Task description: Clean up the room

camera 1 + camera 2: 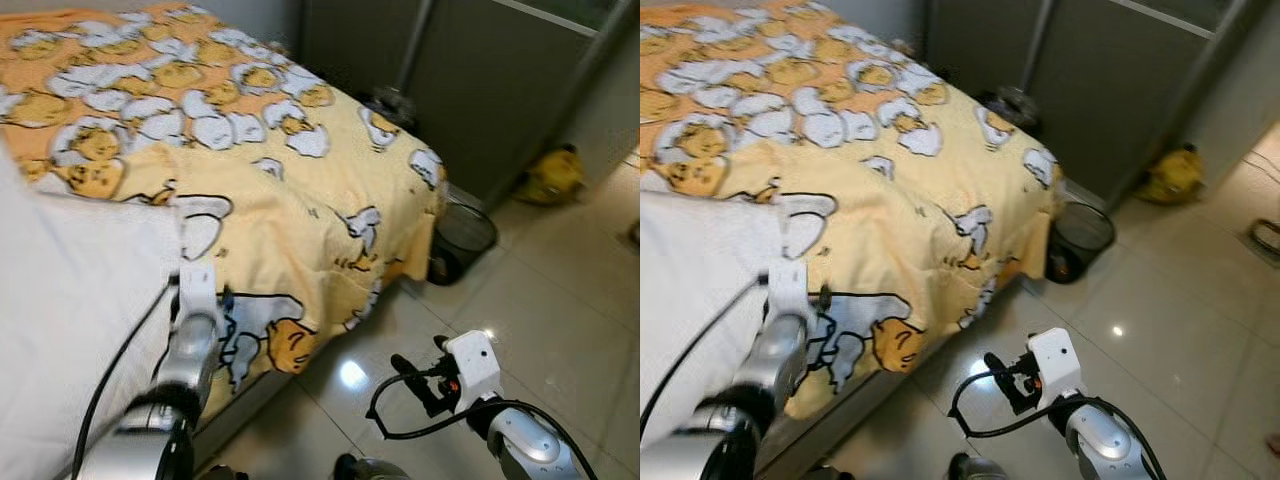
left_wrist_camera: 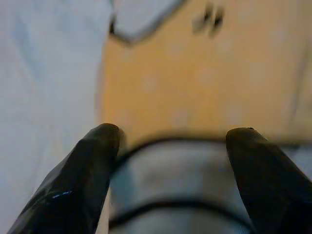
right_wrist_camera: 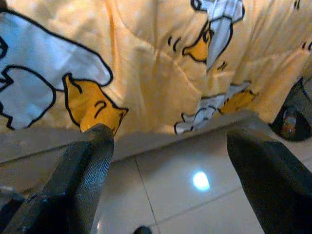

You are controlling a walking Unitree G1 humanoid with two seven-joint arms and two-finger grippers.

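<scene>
A yellow quilt (image 1: 300, 190) printed with white and orange ducks covers the bed and hangs down its side. A white sheet or pillow (image 1: 70, 300) lies on the bed at the near left. My left arm (image 1: 190, 350) reaches over the bed's edge. My left gripper (image 2: 178, 134) is open close above the quilt, where a white duck patch meets the yellow cloth and the white sheet. My right gripper (image 1: 412, 378) is open high above the tiled floor, facing the hanging side of the quilt (image 3: 161, 73), with nothing between its fingers.
A black mesh wastebasket (image 1: 466, 236) stands on the floor at the bed's far corner, with something inside it. A yellow bag (image 1: 550, 176) lies against the grey wardrobe doors (image 1: 480, 80). A dark object (image 1: 390, 104) sits behind the bed. Glossy tile floor (image 1: 540, 300) stretches to the right.
</scene>
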